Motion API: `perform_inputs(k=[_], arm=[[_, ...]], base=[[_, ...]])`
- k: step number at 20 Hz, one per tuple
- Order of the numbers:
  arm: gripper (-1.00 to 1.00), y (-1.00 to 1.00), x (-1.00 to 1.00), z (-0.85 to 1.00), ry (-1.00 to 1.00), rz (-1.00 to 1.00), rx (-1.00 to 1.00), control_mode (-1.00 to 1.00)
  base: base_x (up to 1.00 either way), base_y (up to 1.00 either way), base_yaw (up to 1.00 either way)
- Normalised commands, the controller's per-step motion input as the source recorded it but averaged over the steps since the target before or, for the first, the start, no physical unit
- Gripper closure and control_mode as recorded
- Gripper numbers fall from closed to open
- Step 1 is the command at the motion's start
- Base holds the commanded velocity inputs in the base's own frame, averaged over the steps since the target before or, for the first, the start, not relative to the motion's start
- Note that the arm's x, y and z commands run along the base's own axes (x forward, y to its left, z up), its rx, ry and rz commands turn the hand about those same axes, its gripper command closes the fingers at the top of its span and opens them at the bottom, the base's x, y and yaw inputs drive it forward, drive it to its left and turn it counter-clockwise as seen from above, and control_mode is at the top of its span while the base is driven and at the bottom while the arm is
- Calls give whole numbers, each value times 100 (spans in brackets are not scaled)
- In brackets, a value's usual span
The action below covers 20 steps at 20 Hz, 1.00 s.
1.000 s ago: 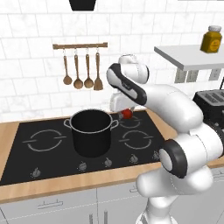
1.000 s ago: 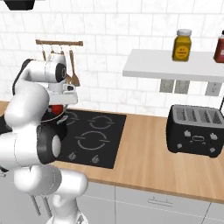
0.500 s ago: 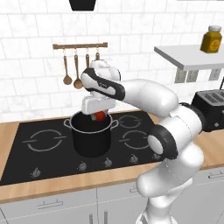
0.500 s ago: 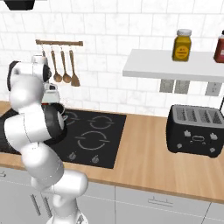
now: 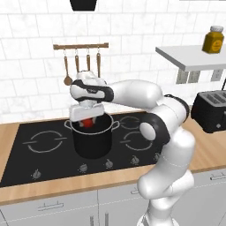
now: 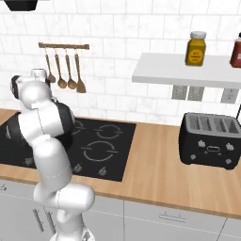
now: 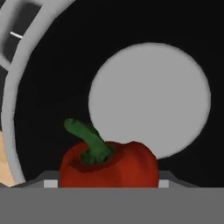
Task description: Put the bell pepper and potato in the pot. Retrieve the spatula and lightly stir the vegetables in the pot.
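Observation:
The black pot (image 5: 92, 140) stands at the cooktop's front middle. My gripper (image 5: 87, 118) hangs just over the pot's mouth, shut on the red bell pepper (image 5: 88, 123), which sits at about rim height. In the hand view the bell pepper (image 7: 109, 164), its green stem up, is held in my gripper (image 7: 107, 183), and below it lie the pot's dark inside and round grey bottom (image 7: 148, 100), with the pale rim (image 7: 17, 87) curving along the left. The potato is out of view.
Brown wooden spoons and the spatula hang from a rail (image 5: 81, 46) on the tiled wall behind the pot. The black cooktop (image 5: 39, 150) lies in a wooden counter. A black toaster (image 6: 212, 139) stands to the right under a shelf with a jar (image 6: 196, 48).
My arm has swung left with the bell pepper, from the pot's right side to directly over its mouth, and has come down to the rim. The pot has stayed put.

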Motion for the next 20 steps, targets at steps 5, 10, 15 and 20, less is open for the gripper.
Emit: perform_inputs(k=[5, 10, 15, 20], arm=[[100, 2, 4, -27, -1, -13, -16, -100], [100, -7, 24, -17, -1, -15, -13, -100], [100, -31, 47, -20, 0, -16, -3, -100], [100, -45, 8, -23, 0, -13, 0, -100]], base=[[0, 0, 0], [0, 0, 0], [0, 0, 0], [0, 0, 0]])
